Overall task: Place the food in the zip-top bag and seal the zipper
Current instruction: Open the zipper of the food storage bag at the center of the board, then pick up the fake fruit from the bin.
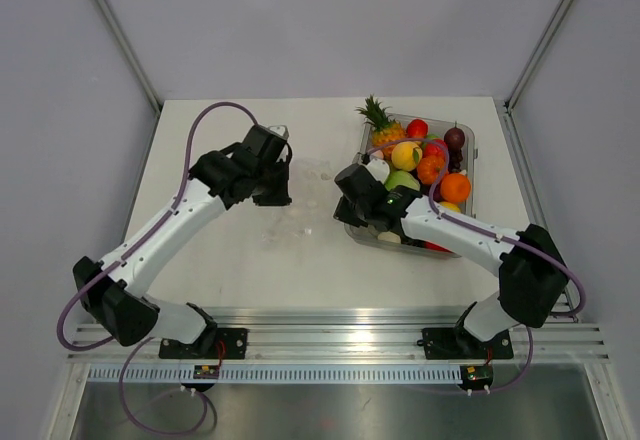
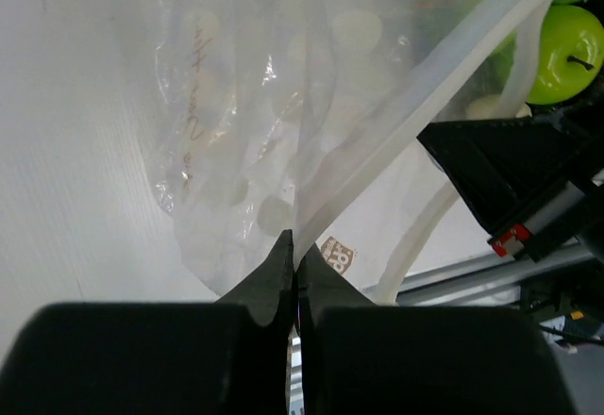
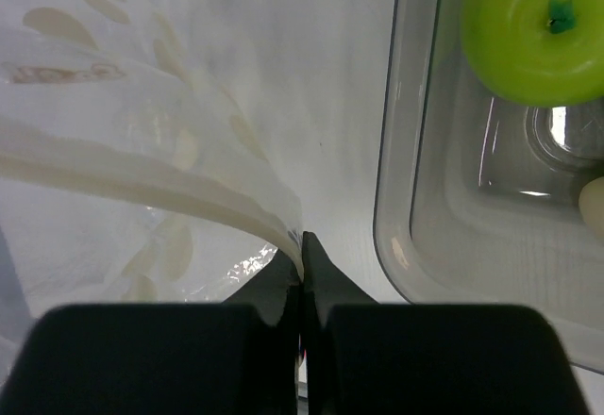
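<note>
Zip-top bag [image 1: 300, 210] held taut just beside tray [image 1: 471, 150]. Left gripper [image 2: 293, 245] shut tight on mouth edge; right gripper [image 3: 302, 242] pinched on same edge. Mouth apparently tensioned for opening. Food [image 1: 430, 165] heaped in tray.

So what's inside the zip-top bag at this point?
No food shows inside the zip-top bag; its clear film looks empty. The food sits in the tray. The edges pinched in the left claw and right claw are hidden.

White arm links [image 1: 170, 225], black joints [image 1: 120, 305], purple cables [image 1: 185, 175], black tapered fingers [image 2: 274, 273]
</note>
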Motion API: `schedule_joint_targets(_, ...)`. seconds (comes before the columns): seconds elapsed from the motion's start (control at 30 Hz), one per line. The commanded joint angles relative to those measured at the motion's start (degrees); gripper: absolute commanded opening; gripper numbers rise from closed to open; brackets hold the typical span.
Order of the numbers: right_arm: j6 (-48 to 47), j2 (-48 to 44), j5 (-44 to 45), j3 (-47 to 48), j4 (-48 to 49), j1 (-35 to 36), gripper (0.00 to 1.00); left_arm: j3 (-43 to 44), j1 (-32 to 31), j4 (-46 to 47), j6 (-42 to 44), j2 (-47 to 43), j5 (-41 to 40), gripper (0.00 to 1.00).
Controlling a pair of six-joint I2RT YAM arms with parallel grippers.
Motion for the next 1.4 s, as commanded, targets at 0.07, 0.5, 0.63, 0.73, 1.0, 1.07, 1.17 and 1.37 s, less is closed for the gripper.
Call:
schedule_joint_targets(0.07,-4.66,-0.51,1.94,0.71,1.32,-0.55,0.0,-1.66,3.01,2.25,2.85,-3.91,9.33,0.0)
schedule_joint_targets(0.5,-16.63,-23.7,8.95,-5.18,-0.94,-0.55,0.71,-0.79,3.46,2.97,5.05,0.39,7.15,0.0)
schedule_joint_targets(0.63,-17.86,-26.45,17.93,-5.01,-8.77,-3.17,0.78,0.45,3.46,2.61,5.22,0.92,6.71,0.0)
schedule_joint_targets(0.73,-20.57,-24.33,14.61,-3.86,-11.86,-8.28,0.84,0.71,3.46,2.52,5.22,1.01,6.44,0.0)
schedule_joint_targets(1.0,-38.49,-12.04,0.37,0.34,-0.18,-18.56,0.97,1.06,3.46,2.17,5.31,1.53,6.44,0.0)
schedule_joint_targets(1.07,-43.66,-7.12,-5.4,1.93,2.97,-19.44,0.97,1.5,3.46,1.82,5.57,1.71,6.18,0.0)
schedule_joint_targets(1.17,-47.21,-1.41,-10.08,3.6,6.58,-21.28,0.97,2.47,3.46,1.56,5.93,2.23,6.26,0.0)
schedule_joint_targets(1.37,-48.97,8.27,-12.12,7.99,9.84,-24.19,0.99,3.79,3.46,1.2,5.93,3.38,7.75,0.0)
